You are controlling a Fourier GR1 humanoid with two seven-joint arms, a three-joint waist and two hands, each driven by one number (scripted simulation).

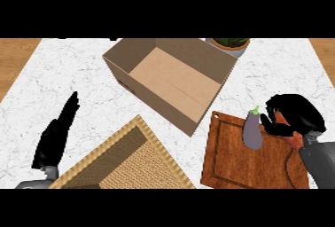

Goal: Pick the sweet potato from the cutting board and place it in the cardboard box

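Your right hand (291, 116) curls its fingers over the sweet potato (286, 119) on the cutting board (229, 155), right of frame — beside the eggplant (252, 129). The cardboard box (171, 80) waits above; left hand (57, 132) rests straight-fingered.

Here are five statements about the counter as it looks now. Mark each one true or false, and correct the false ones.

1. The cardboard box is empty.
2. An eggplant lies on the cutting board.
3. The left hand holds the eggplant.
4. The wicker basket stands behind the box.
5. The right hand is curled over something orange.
1. True: the cardboard box holds nothing.
2. True: the eggplant lies on the cutting board.
3. False: the left hand is open, away from it.
4. False: the wicker basket is nearer than the box.
5. True: the right hand curls there, probably on the sweet potato.
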